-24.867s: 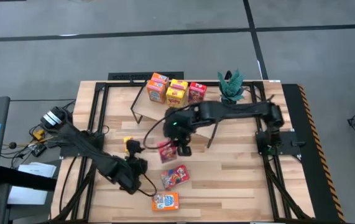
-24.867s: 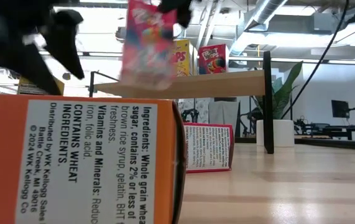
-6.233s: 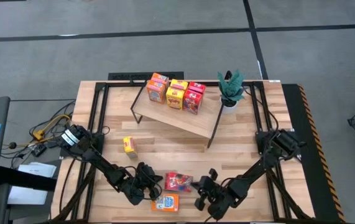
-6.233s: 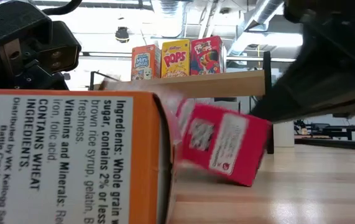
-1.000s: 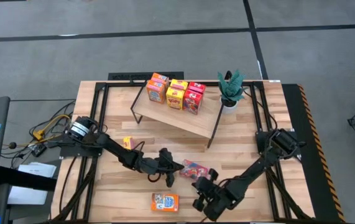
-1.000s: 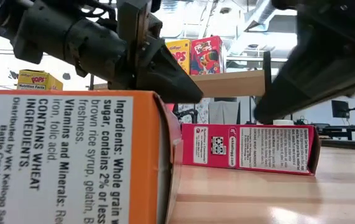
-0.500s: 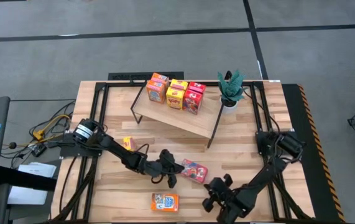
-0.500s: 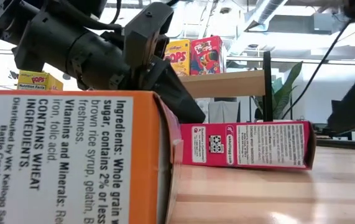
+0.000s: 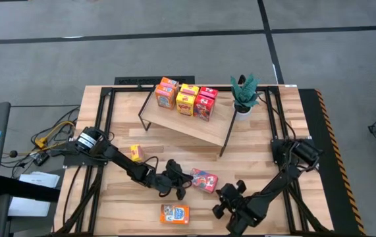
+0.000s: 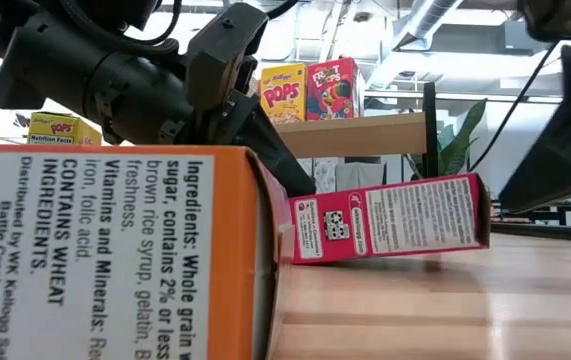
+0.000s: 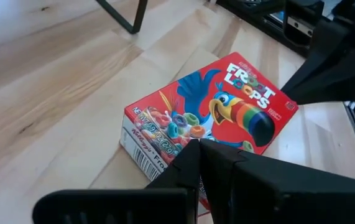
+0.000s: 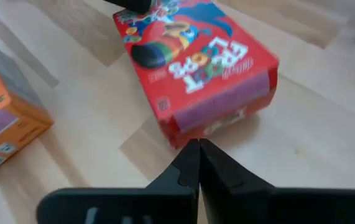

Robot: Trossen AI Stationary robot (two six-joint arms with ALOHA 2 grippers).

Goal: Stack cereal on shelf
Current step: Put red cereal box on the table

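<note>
Left end effector, fingers pinched together, is nudging the near end of the red Froot Loops box — and that box has just tipped, far end now lifted off the counter where a moment ago it lay flat. The right end effector, fingers also together and holding nothing, has backed away to just beside it. Six boxes sit on the shelf; the orange box and yellow box wait on the counter. Looks like repositioning for a proper grasp.
</note>
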